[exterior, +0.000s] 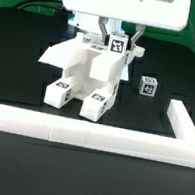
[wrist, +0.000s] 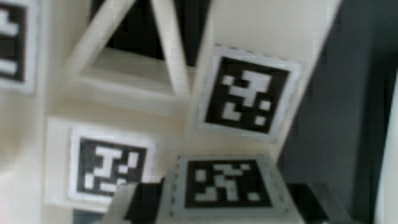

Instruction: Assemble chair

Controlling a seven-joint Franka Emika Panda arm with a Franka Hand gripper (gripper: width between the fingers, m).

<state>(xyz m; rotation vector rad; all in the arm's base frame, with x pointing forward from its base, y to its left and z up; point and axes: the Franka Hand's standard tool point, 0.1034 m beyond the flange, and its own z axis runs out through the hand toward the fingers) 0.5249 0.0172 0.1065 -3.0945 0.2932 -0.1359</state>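
Observation:
The partly built white chair [exterior: 81, 75] stands mid-table, its tagged slabs and legs joined. My gripper [exterior: 116, 46] is just above its far end, jaws closed on the sides of a small white tagged part [exterior: 118, 42]. In the wrist view the gripper [wrist: 222, 200] has that tagged part [wrist: 224, 183] between dark fingers [wrist: 150, 196], pressed close to the chair's tagged slabs [wrist: 246, 92]. I cannot tell whether the held part touches the chair. A loose tagged cube [exterior: 147, 86] lies toward the exterior view's right of the chair.
The long white L-shaped border rail [exterior: 90, 135] runs along the front and turns back at the exterior view's right [exterior: 182, 126]. The black table [exterior: 20, 64] surrounds the chair. The arm's white body fills the top of the exterior view.

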